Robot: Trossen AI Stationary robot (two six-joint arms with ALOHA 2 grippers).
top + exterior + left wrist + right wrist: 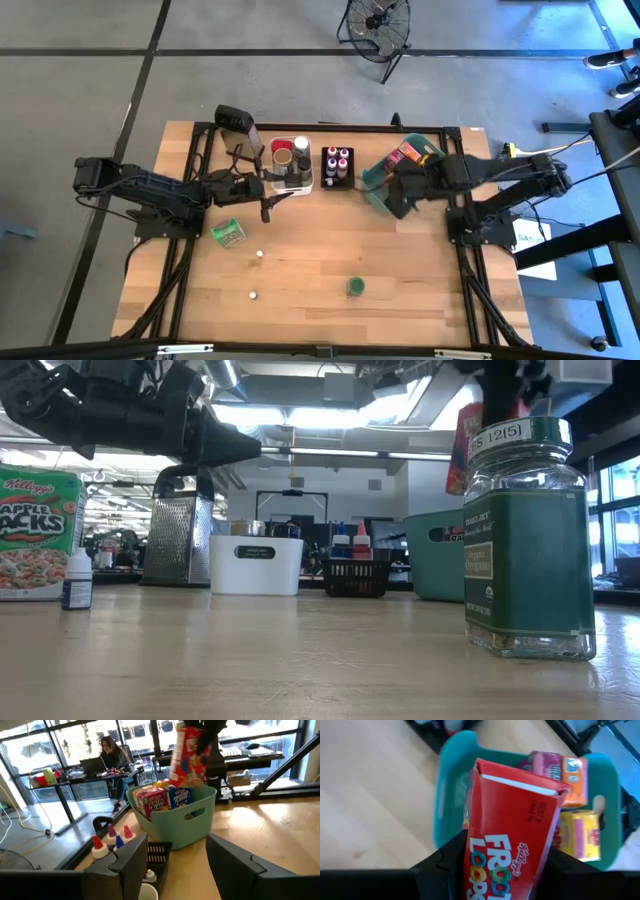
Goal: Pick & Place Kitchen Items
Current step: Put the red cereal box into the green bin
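Right hand (507, 870) pinching red cereal box (512, 840), long side pointing down, right above teal basket (447, 805). Left hand (175, 865) spread, holding nothing, over by white bin (291, 180).

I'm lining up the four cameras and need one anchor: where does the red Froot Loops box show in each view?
High view: Froot Loops box under the right tool, over the teal basket, mostly hidden.
Low view: upper right, red box behind the green jar.
Left wrist view: top centre, hanging above the basket.
Right wrist view: centre, between that tool's fingers.
Shared landmark: the teal basket.
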